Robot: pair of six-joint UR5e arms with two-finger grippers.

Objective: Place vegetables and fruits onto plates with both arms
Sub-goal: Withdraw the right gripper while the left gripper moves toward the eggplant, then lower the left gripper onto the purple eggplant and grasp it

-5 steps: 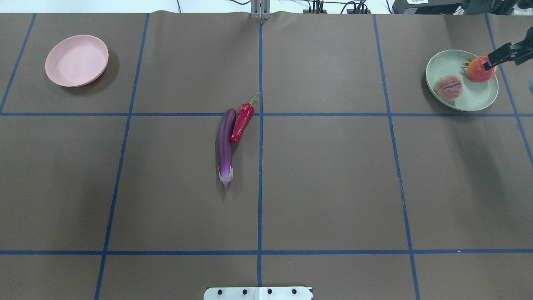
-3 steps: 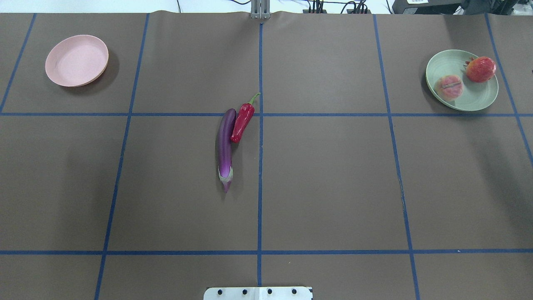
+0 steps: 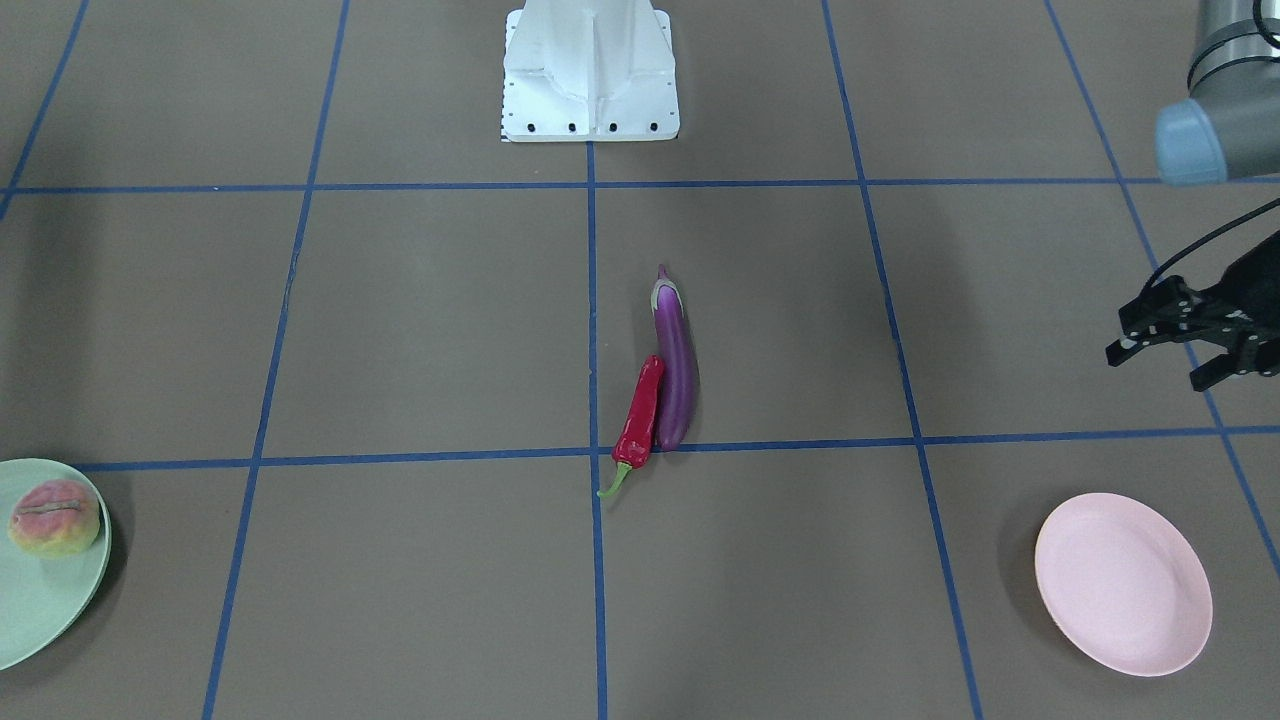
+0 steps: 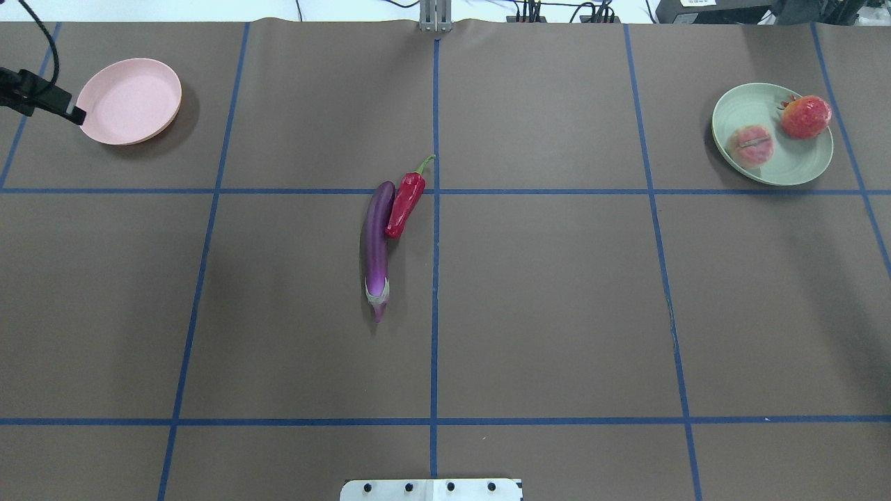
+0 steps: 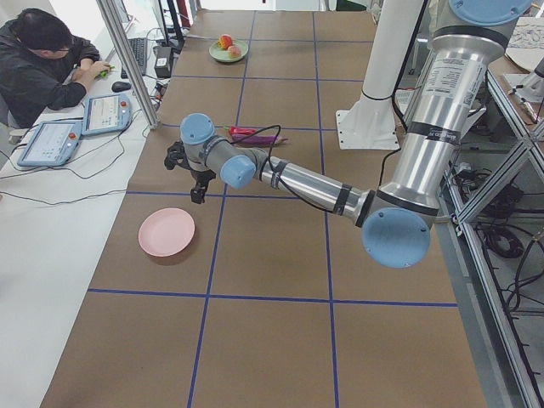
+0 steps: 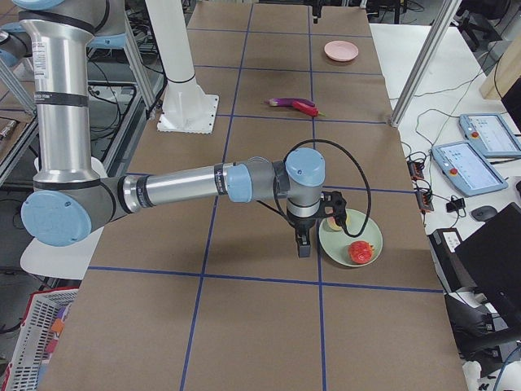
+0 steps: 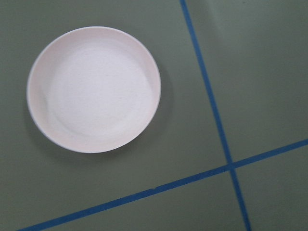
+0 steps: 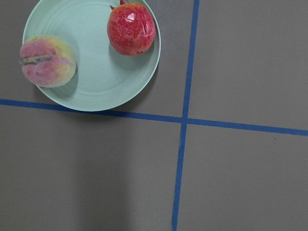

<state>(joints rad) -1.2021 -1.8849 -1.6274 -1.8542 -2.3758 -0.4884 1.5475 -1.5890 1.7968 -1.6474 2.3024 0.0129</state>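
Observation:
The purple eggplant (image 4: pixel 376 243) and the red chili pepper (image 4: pixel 405 203) lie side by side, touching, at the table's middle; both show in the front view, eggplant (image 3: pixel 676 370) and chili (image 3: pixel 640 415). The pink plate (image 4: pixel 129 101) is empty at the far left. My left gripper (image 3: pixel 1158 368) hovers beside it, open and empty. The mint green plate (image 4: pixel 741 104) at the far right holds the peach (image 4: pixel 750 145) and the pomegranate (image 4: pixel 805 116). My right gripper (image 6: pixel 305 240) hangs next to that plate, open and empty.
The white pedestal (image 3: pixel 590 70) stands at the robot's side of the table. A metal post (image 4: pixel 435 17) and cables sit at the far edge. An operator (image 5: pixel 42 59) sits with tablets beyond the far side.
My right gripper let go of the pomegranate on the green plate and drew back out of the overhead view. My left gripper came in at the left edge by the pink plate.

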